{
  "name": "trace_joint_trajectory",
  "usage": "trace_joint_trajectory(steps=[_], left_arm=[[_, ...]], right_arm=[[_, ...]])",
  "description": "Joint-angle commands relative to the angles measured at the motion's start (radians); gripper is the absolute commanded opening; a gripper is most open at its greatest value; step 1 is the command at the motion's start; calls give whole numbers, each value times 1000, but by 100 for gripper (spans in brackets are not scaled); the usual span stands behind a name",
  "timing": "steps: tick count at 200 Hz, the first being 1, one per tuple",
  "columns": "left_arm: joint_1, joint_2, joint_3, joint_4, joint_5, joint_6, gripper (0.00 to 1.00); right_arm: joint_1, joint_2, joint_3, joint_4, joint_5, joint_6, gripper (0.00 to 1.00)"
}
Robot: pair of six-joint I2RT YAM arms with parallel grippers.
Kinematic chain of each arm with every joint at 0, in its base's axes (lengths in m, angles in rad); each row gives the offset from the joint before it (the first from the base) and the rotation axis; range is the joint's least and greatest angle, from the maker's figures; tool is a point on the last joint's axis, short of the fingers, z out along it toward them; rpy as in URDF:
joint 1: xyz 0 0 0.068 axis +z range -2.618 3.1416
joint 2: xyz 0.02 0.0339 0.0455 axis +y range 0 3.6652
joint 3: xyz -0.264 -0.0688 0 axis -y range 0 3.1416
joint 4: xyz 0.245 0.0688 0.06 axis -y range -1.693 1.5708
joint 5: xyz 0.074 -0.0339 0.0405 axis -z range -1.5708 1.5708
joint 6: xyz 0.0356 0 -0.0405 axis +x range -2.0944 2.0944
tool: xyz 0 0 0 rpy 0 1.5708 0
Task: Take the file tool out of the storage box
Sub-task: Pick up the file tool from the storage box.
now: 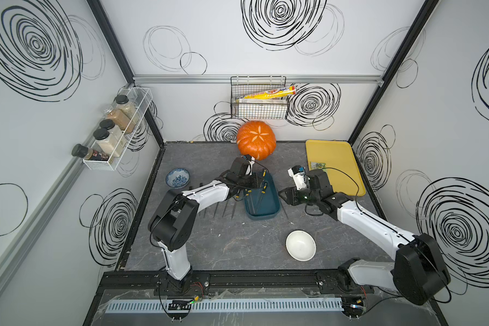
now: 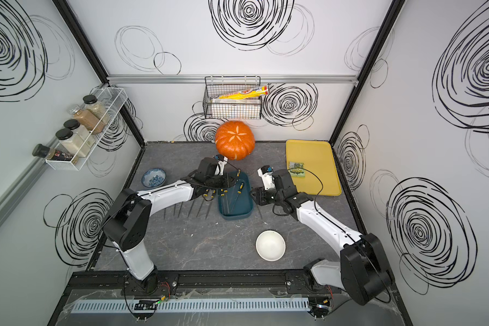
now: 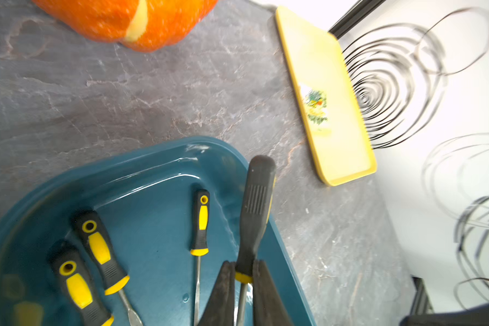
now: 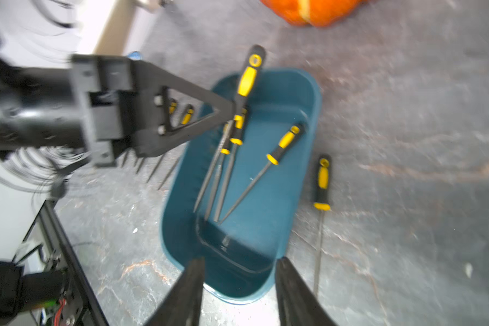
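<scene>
Now the left pincer (image 3: 243, 278) is pinched on a file (image 3: 256, 203) just below its handle, which is tilted up over the rim of the teal box (image 3: 153, 158). The tip seems to rest inside, though blur hides it. The right pincer (image 4: 240, 265) is held spread and empty. A lift clear of the other files (image 3: 199, 223) is called for.

Bare bench (image 1: 223, 248) lies between the storage box (image 1: 263, 216) and the white bowl (image 1: 300, 245). The left tool (image 3: 244, 271) and its held file (image 3: 256, 203) block the box's far end; loose files (image 1: 215, 210) line its left side, a lone file (image 4: 322, 180) its right.
</scene>
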Motion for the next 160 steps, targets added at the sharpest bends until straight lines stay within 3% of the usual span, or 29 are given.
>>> trace_joint_trajectory(steps=[1,26,85,160], left_arm=[[14,-97,-70,248,84,-58,0],[13,-162,-99,269,87,-59,0],[12,-224,-153,331,108,-105,0],[-12,-247,-198,392,86,-127,0]], right_arm=[[-1,1,-20,189,-168,58,55],[0,68,-14,277,-262,102,61],[7,162,-8,432,-410,184,59],[20,262,55,451,-394,189,57]])
